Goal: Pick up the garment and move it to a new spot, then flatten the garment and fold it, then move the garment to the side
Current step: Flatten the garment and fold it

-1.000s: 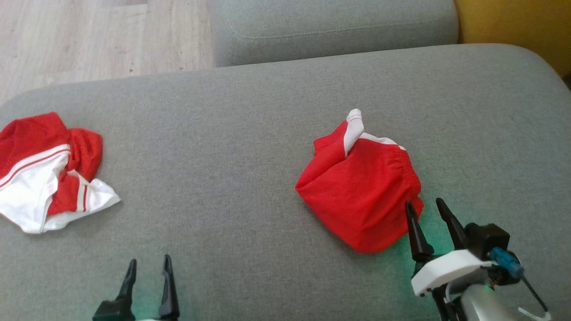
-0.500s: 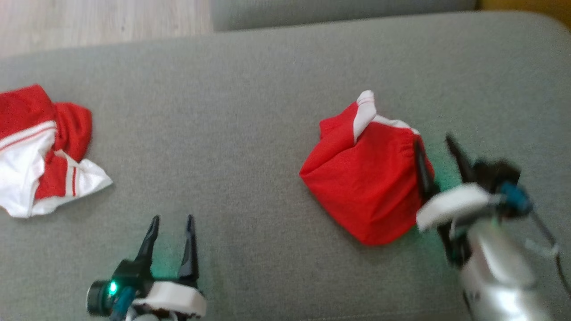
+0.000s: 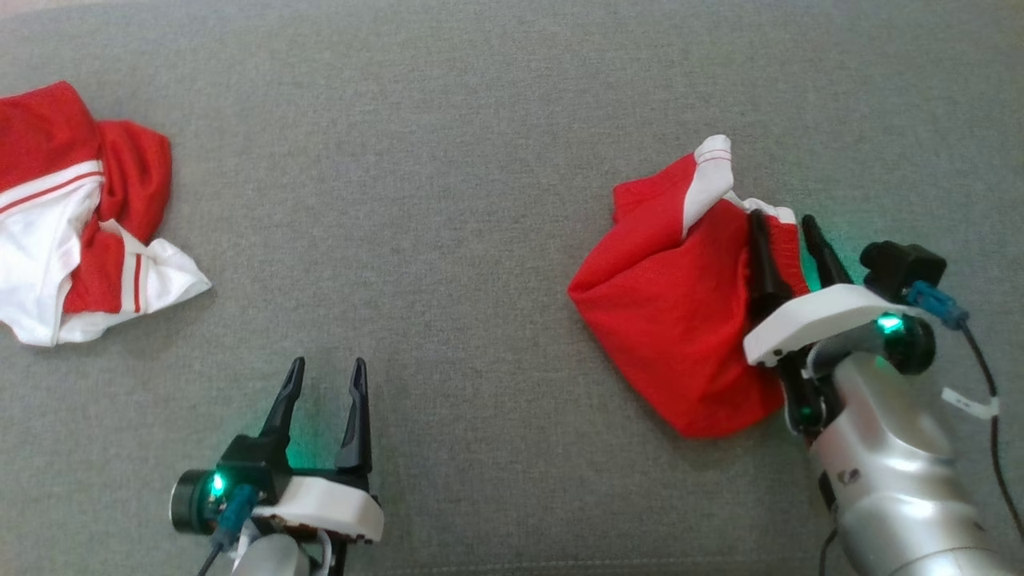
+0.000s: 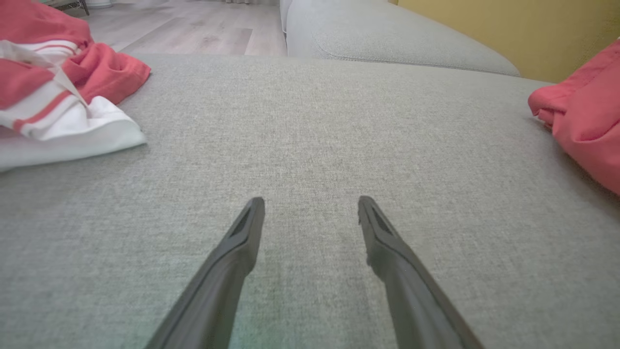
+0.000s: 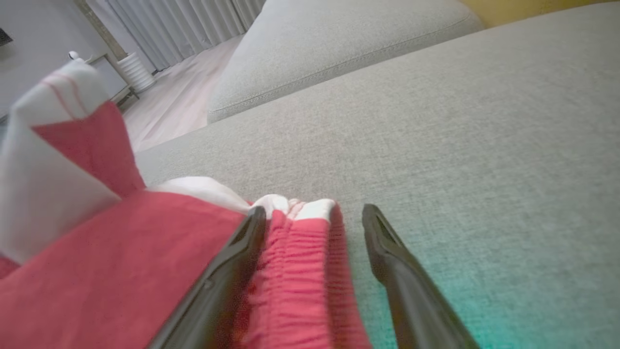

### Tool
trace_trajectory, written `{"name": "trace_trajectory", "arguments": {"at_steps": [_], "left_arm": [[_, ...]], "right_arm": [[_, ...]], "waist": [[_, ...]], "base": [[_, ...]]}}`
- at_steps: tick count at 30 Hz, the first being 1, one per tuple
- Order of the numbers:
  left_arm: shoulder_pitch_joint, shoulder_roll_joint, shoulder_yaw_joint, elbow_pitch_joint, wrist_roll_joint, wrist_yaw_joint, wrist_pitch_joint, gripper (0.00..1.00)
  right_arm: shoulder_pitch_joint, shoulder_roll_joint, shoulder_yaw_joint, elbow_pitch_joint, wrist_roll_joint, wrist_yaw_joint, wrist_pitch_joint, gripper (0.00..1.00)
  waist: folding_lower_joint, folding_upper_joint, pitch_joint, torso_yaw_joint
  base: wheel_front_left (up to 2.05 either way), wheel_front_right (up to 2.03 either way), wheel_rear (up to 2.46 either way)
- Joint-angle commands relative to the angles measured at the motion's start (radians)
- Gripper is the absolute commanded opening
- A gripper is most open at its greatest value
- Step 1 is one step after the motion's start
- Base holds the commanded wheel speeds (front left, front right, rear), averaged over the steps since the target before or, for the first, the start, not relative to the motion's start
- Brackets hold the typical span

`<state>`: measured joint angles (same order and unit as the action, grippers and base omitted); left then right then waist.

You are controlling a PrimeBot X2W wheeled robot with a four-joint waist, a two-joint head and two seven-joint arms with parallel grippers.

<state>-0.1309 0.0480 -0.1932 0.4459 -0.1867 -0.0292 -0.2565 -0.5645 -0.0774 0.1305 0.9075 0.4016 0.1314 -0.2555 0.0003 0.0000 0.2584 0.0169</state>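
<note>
The garment (image 3: pixel 664 320) lies bunched on the right of the grey cushion (image 3: pixel 480 200): bright red, with a white red-striped flap standing up at its far end. My right gripper (image 3: pixel 782 220) is open, its fingers straddling the garment's gathered right edge; the right wrist view shows that edge (image 5: pixel 300 261) between the open fingers of the right gripper (image 5: pixel 314 211), the left finger lying on the cloth. My left gripper (image 3: pixel 328 364) stands open over bare cushion at the lower left, well away from the garment, whose red edge (image 4: pixel 581 121) shows right of the left gripper (image 4: pixel 310 199).
A second crumpled red and white piece of clothing (image 3: pixel 72 216) lies at the cushion's left edge, also in the left wrist view (image 4: pixel 58 97). Beyond the cushion are another grey cushion (image 4: pixel 387 39), wooden floor (image 4: pixel 193 34) and a yellow wall (image 4: pixel 508 24).
The head camera has tilted down. My right gripper has advanced forward until its open fingers straddle the garment's gathered edge. My left gripper has come further up into view, still open.
</note>
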Motion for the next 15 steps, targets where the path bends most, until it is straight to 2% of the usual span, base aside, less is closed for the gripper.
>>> {"name": "trace_trajectory", "arguments": {"at_steps": [1,7,8,10,11,12,13,14,15], "left_arm": [[-0.027,0.002,0.033,-0.023,-0.001,0.005,-0.005,1.00],[-0.030,0.002,0.030,-0.022,-0.001,0.001,-0.005,1.00],[-0.031,0.002,0.027,-0.021,-0.003,0.001,-0.005,1.00],[-0.032,0.002,0.021,-0.019,-0.004,0.000,-0.005,1.00],[-0.034,0.002,0.019,-0.018,-0.005,-0.001,-0.005,1.00],[-0.034,0.002,0.016,-0.016,-0.006,-0.002,-0.005,1.00],[-0.035,0.002,0.014,-0.014,-0.007,-0.003,-0.005,1.00],[-0.034,0.002,0.013,-0.011,-0.009,-0.003,-0.005,1.00],[-0.032,0.002,0.011,-0.009,-0.011,-0.003,-0.005,1.00]], "right_arm": [[-0.014,0.009,0.034,-0.026,0.020,-0.001,-0.006,1.00],[0.014,-0.004,0.151,-0.063,0.127,-0.001,-0.006,1.00],[0.014,-0.010,0.163,-0.064,0.136,-0.001,-0.006,0.98],[0.013,-0.017,0.181,-0.059,0.158,-0.001,-0.006,0.86],[0.010,-0.021,0.188,-0.056,0.169,-0.001,-0.006,0.76],[0.007,-0.025,0.194,-0.054,0.179,-0.001,-0.006,0.47],[0.005,-0.028,0.196,-0.053,0.191,-0.001,-0.006,0.34],[0.002,-0.032,0.196,-0.054,0.201,-0.001,-0.006,0.07],[0.000,-0.039,0.192,-0.058,0.205,-0.001,-0.006,0.00]], "waist": [[-0.0003,0.0000,-0.002,-0.002],[-0.0003,0.0000,-0.017,-0.019],[-0.0003,0.0000,-0.019,-0.020],[-0.0003,0.0000,-0.022,-0.020],[-0.0003,0.0000,-0.024,-0.019],[-0.0003,0.0000,-0.026,-0.017],[-0.0003,0.0000,-0.029,-0.015],[-0.0003,0.0000,-0.032,-0.012],[-0.0003,0.0000,-0.036,-0.009]], "base": [[0.00,0.00,0.00],[0.00,0.00,0.00],[0.00,0.00,0.00],[0.00,0.00,0.00],[0.00,0.00,0.00],[0.00,0.00,0.00],[0.00,0.00,0.00],[0.00,0.00,0.00],[0.00,0.00,0.00]]}}
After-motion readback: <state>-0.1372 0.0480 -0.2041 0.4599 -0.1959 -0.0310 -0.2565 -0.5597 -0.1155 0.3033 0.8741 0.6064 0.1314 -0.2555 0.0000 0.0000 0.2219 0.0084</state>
